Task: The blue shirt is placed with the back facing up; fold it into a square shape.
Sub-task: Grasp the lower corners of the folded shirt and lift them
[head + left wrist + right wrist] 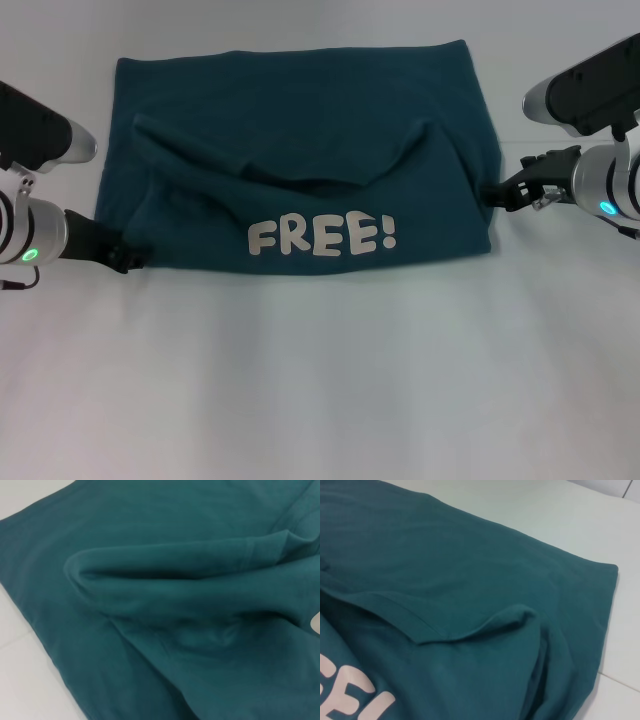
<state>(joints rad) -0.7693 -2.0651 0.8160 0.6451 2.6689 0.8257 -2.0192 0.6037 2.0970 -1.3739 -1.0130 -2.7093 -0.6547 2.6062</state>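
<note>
The blue shirt (300, 130) lies spread across the white table. Its near part is turned over onto the rest, so the white "FREE!" lettering (322, 236) faces up along the near edge. The turned-over flap ends in a sagging hem across the middle. My left gripper (128, 258) sits at the shirt's near left corner, touching the cloth edge. My right gripper (497, 194) is at the shirt's right edge. The left wrist view shows bunched folds of the shirt (175, 605). In the right wrist view there is the shirt (470, 580), its flap hem and part of the lettering (350, 700).
The white table (320, 380) stretches bare in front of the shirt and along both sides. Both forearms hang over the table's left and right margins.
</note>
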